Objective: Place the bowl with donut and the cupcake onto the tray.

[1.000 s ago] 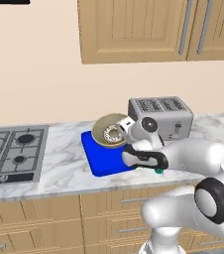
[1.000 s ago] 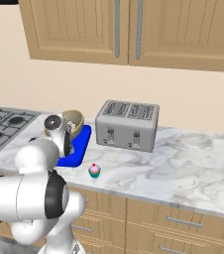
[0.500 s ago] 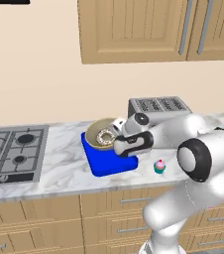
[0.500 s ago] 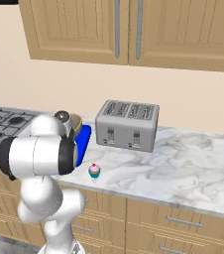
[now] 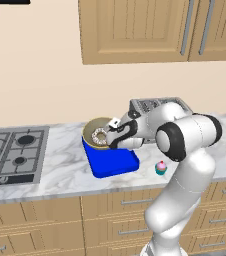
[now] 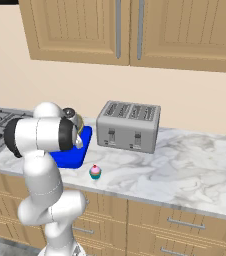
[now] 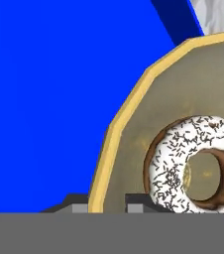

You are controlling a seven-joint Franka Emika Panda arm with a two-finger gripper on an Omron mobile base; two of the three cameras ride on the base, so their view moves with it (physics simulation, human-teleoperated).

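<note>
While claw grips bowl, over tray

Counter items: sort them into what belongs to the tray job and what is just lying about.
Job:
bowl, rim between the tool's fingers
donut, inside the bowl
cupcake, on the counter beside the tray
tray

Lying about:
toaster
stovetop

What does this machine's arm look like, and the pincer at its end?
The arm is glossy white, built of fat rounded segments with dark bands at the joints. Its pincer is small and dark, with a white patch on top; its two tips look dark grey and blocky in the hand view.
</note>
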